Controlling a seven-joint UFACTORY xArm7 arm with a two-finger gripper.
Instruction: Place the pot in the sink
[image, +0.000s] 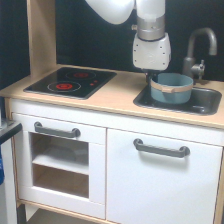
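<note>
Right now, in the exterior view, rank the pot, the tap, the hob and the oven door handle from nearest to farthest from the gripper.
Gripper itself is plainly visible just above the pot.
1. Pot, just below it, in the sink.
2. Tap, on the view's right.
3. Hob, on the view's left.
4. Oven door handle, lower left.

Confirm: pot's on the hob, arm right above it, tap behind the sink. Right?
Not quite. The pot is in the sink, not on the hob, as the exterior view shows. The rest holds: the arm is right above it, and the tap stands behind the sink.
</note>
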